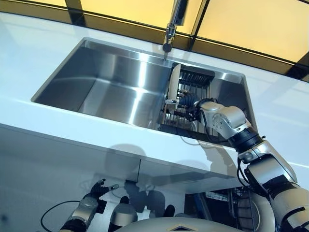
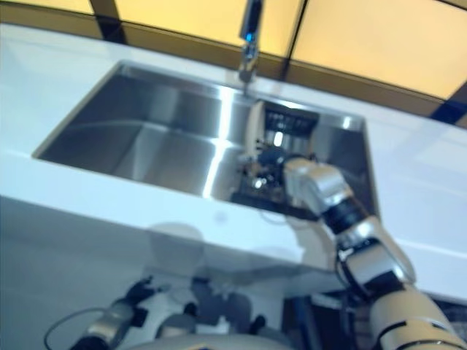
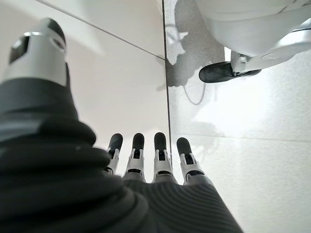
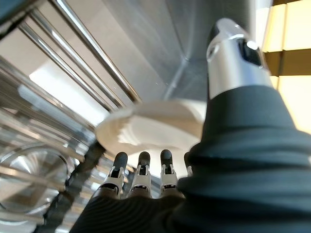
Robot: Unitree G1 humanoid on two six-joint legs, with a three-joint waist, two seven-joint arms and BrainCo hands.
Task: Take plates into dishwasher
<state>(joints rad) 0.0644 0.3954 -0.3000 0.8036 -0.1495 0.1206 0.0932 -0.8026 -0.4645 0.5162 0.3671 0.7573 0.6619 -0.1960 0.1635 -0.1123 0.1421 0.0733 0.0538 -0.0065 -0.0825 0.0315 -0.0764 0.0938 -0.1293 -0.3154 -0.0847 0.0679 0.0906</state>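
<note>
A white plate stands on edge in a dark wire dish rack at the right end of the steel sink. My right hand reaches into the rack just beside the plate's lower rim. In the right wrist view its fingers are straight and the thumb sticks out. The plate sits right past the fingertips, and I cannot tell whether they touch it. My left hand hangs low in front of the cabinet with straight fingers and holds nothing.
A faucet stands over the sink's back edge, just above the plate. A white counter surrounds the sink. Steel rack bars run close by the right hand. A wire basket shows below the counter at lower right.
</note>
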